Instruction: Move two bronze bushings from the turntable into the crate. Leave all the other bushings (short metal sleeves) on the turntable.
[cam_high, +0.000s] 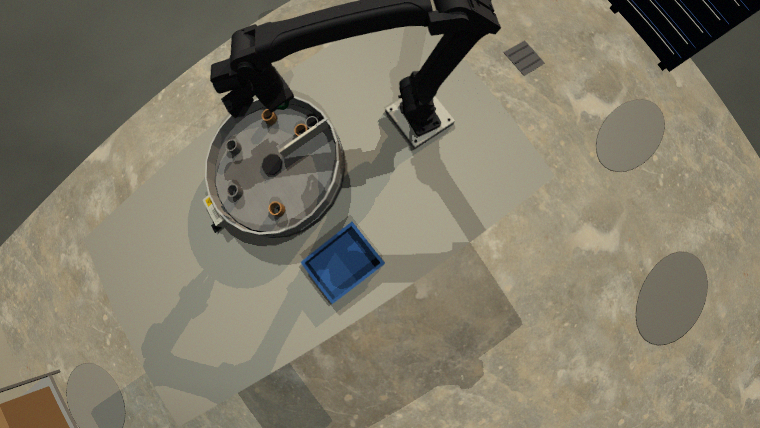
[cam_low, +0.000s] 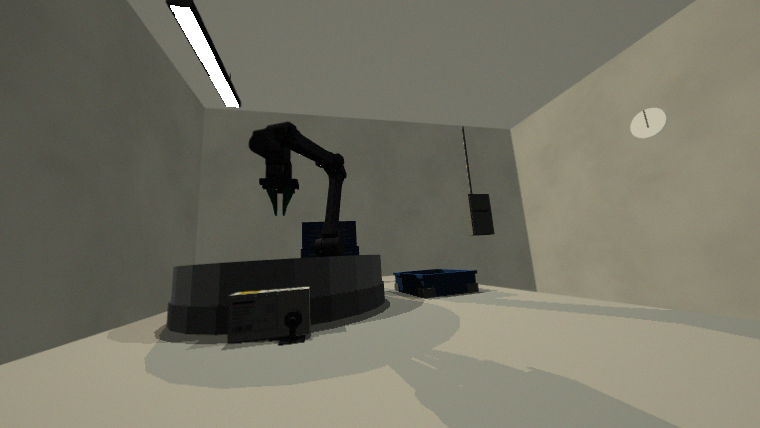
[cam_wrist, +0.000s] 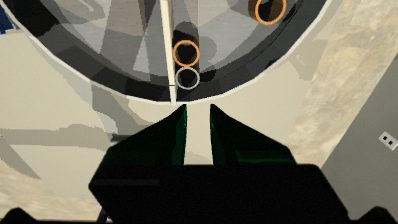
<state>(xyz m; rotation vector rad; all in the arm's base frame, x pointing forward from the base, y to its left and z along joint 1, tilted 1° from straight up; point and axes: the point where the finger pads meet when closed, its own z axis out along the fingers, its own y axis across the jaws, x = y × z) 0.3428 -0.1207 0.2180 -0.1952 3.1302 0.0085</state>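
My gripper (cam_low: 280, 213) (cam_wrist: 198, 111) points down high above the turntable (cam_high: 209, 159) (cam_low: 276, 276), near its rim; its fingers stand slightly apart with nothing between them. One bronze bushing (cam_high: 295, 131) (cam_wrist: 174, 53) stands upright by the divider bar, close to or touching a grey bushing (cam_high: 306, 121) (cam_wrist: 188, 87) nearer the rim. A second bronze bushing (cam_high: 270, 122) (cam_wrist: 253, 11) stands apart, partly cut off in the wrist view. A third bronze bushing (cam_high: 276, 214) stands on the crate's side. Two more grey bushings stand at the left. The blue crate (cam_high: 368, 242) (cam_low: 452, 282) shows no bushing inside.
A raised wall rings the turntable. A pale divider bar (cam_high: 303, 137) (cam_wrist: 167, 50) runs from near the dark centre hub (cam_high: 271, 164) to the rim. A small box with a yellow label (cam_high: 213, 211) (cam_low: 268, 317) stands against the turntable's outer side.
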